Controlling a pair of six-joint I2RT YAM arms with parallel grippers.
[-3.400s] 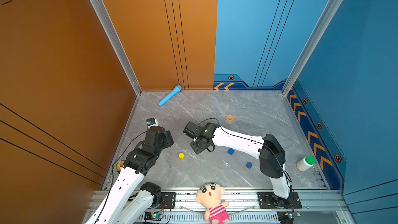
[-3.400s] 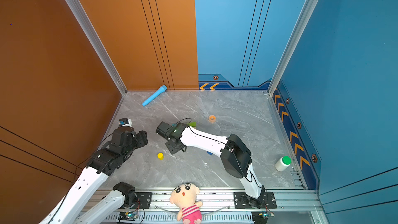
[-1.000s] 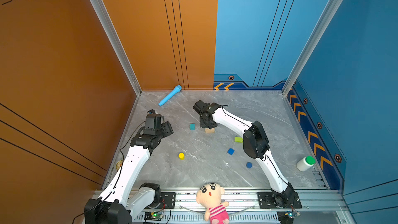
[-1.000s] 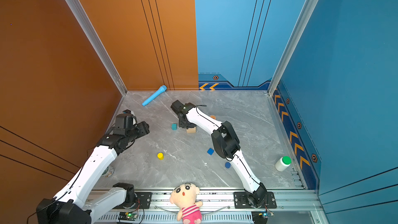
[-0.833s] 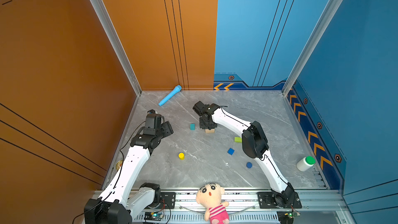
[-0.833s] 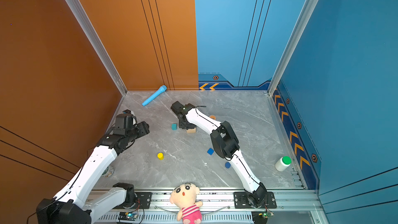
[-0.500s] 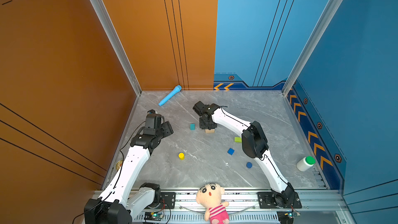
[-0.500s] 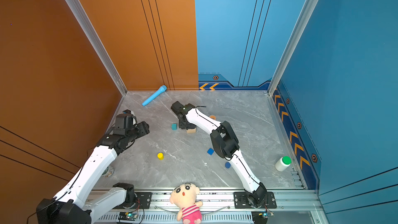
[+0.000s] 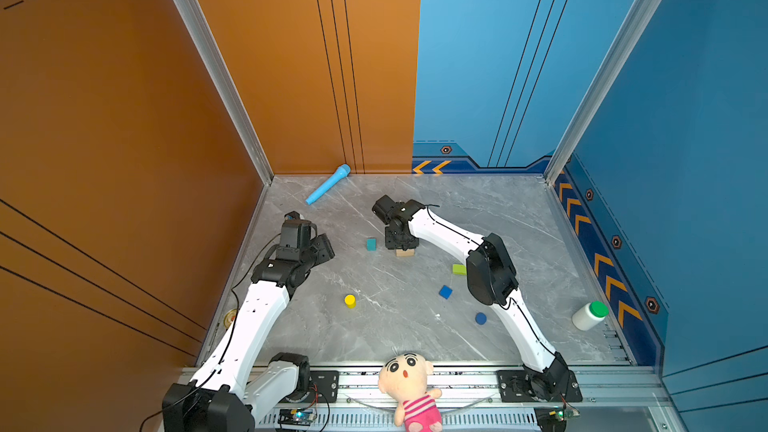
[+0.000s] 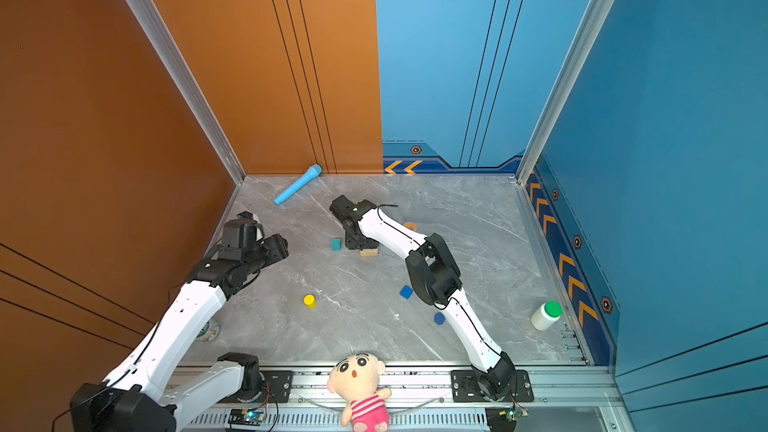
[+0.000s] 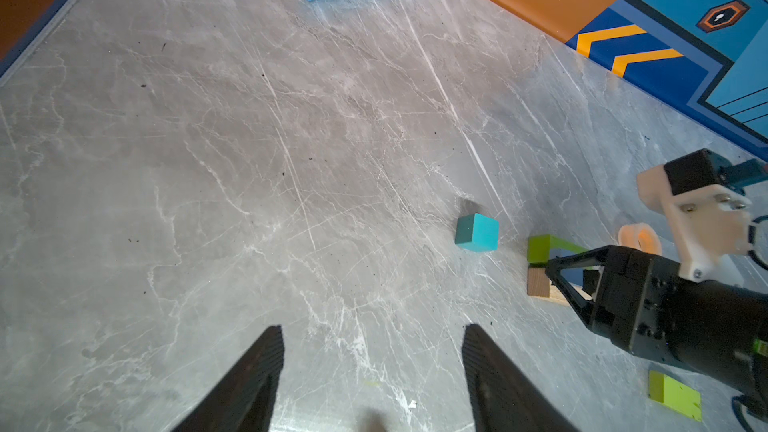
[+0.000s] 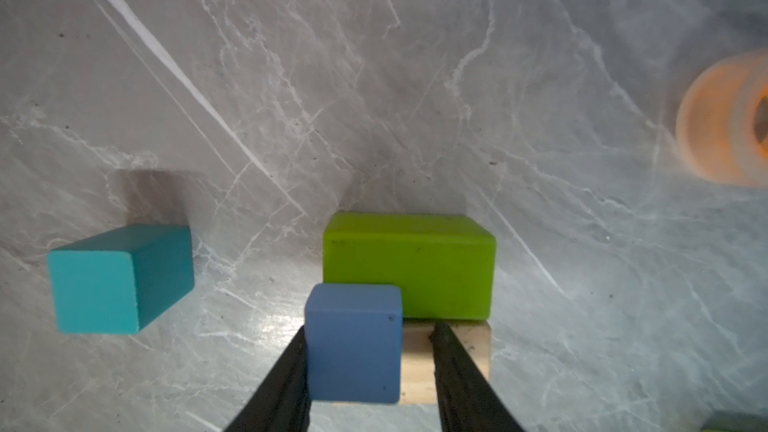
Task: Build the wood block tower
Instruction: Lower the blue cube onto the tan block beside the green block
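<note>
The right gripper (image 12: 372, 326) straddles a matte blue cube (image 12: 353, 342). One black finger touches its side and the other stands clear, so nothing is clamped. The cube sits on a bare-wood tan brick (image 12: 417, 363), flush against a smooth lime green brick (image 12: 409, 268) on the same base. In both top views this stack lies just twelve o'clock of the middle of the veined grey marble floor (image 9: 395, 326), with a teal cube (image 9: 371, 244) at its nine o'clock. The left gripper (image 11: 372, 328), with ribbed fingers, hangs wide open over bare stone.
</note>
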